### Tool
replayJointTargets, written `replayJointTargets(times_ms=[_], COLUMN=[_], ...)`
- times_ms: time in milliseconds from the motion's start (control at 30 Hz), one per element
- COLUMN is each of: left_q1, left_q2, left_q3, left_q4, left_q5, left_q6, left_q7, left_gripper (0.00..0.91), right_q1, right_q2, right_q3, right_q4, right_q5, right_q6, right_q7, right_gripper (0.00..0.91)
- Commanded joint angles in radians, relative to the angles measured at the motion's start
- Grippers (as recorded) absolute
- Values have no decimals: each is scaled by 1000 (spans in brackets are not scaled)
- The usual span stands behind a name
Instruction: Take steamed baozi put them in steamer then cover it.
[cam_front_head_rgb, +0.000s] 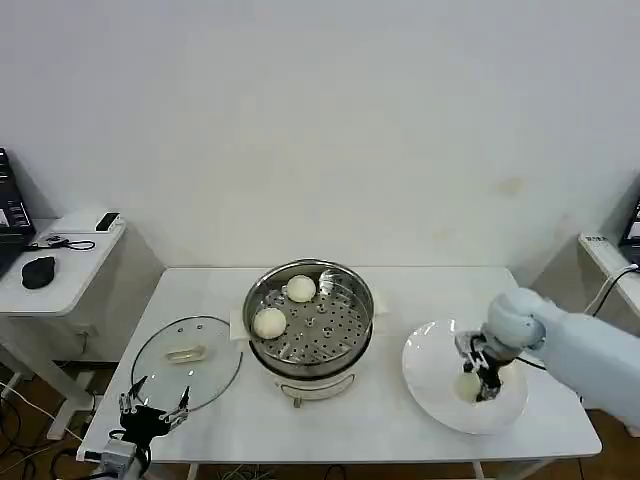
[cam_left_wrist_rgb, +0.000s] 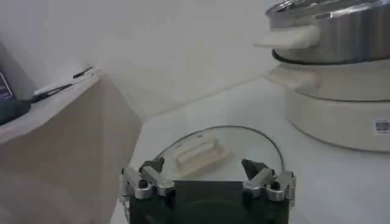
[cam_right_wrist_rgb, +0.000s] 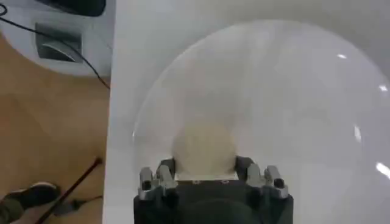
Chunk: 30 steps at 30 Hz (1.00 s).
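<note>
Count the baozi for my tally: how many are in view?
3: two in the steamer, one at its back and one at its left; one on the plate between the right claw's fingers.

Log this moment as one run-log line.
stage: picking baozi | right gripper: jaws around baozi on plate | left gripper: open, idle near cover | steamer: two baozi inside, uncovered

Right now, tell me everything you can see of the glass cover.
The cover is a round clear glass lid with a thin metal rim and a cream-white handle at its centre. It lies flat on the white table, handle up, to the robot's left of the steamer and apart from it. The left gripper sits open at its near edge, not holding it.
</note>
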Motion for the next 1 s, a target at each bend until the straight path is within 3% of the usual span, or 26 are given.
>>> replayJointTargets(times_ms=[33,300,467,567,667,1000], left_q1=[0,-1,3,4,4,12], left_q2=[2,5,6,8,8,-8], left_q3=[0,3,-6,-11,-13,-24], left_q4=[0,2,-6,-8,-10,-18], left_q5=[-1,-3,-5,-7,-7,-5], left_q6=[0,-2,-2,-2,-2,-6], left_q7=[0,-4,-4,-4,-5,-11], left_gripper=[907,907,907,907,907,907], right_q1=[255,492,566,600,610,586], right_q2=[20,224,358,431,529,688], right_q3=[-9,-99,-114,-117,-115,-164], right_q4=[3,-140,-296,-359,-438,-391], right_q5=[134,224,296,303,310,204], right_q6=[16,66,297,377,508,574], right_q7=[-11,-19,-47,-73,-82,-82], right_gripper=[635,635,635,635,635,635])
